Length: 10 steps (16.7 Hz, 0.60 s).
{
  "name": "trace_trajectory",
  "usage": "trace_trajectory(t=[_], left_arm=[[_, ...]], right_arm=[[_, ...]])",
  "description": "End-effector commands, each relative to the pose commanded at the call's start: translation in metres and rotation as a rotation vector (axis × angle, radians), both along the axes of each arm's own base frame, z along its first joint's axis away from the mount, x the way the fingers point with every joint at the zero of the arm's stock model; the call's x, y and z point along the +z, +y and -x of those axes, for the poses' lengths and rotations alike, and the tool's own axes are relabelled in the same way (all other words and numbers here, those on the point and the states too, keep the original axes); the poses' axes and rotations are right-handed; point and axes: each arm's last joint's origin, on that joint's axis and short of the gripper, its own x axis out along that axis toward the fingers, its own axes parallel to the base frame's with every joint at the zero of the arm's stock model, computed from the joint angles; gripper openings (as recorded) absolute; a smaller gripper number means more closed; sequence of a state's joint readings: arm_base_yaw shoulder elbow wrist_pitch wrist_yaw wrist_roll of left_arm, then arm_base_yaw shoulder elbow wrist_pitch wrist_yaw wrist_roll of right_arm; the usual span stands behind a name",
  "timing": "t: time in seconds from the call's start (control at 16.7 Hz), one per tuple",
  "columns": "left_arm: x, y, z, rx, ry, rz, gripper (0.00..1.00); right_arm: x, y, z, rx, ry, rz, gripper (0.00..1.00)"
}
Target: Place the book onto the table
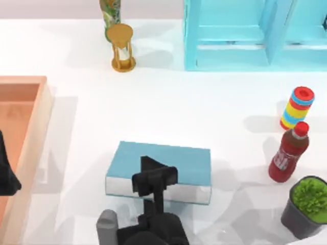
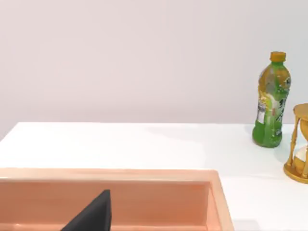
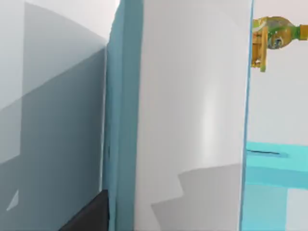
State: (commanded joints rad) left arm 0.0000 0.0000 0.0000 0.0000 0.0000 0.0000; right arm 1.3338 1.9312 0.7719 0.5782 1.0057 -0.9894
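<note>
Apparently the right pincer (image 1: 153, 179) clamps the book (image 1: 173, 161) by its near edge, though whether the book rests flat on the table is unclear; the left pincer (image 1: 7, 176), whose opening I cannot tell, idles over the tray (image 1: 36, 132).

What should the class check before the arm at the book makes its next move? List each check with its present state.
1. Right tool at the book: ok, it sits at the book's near long edge.
2. Book resting on the table: cannot tell; contact underneath is hidden.
3. Room around the book: ok; the red bottle and the wooden tray stand apart from it.
4. Left tool out of the way: ok, parked over the tray at the table's left.
</note>
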Motion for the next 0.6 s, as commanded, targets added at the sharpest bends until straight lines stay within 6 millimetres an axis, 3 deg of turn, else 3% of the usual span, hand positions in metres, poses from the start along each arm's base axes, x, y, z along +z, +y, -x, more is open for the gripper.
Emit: trace_trajectory(t=[0.36,0.6], left_arm=[[0.0,0.0,0.0,0.0,0.0,0.0,1.0],[0.0,0.0,0.0,0.0,0.0,0.0,1.0]], right_arm=[[-0.003,0.006,0.09,0.056,0.057,-0.003,1.0],[0.004,-0.003,0.118,0.021,0.023,0.008,1.0]])
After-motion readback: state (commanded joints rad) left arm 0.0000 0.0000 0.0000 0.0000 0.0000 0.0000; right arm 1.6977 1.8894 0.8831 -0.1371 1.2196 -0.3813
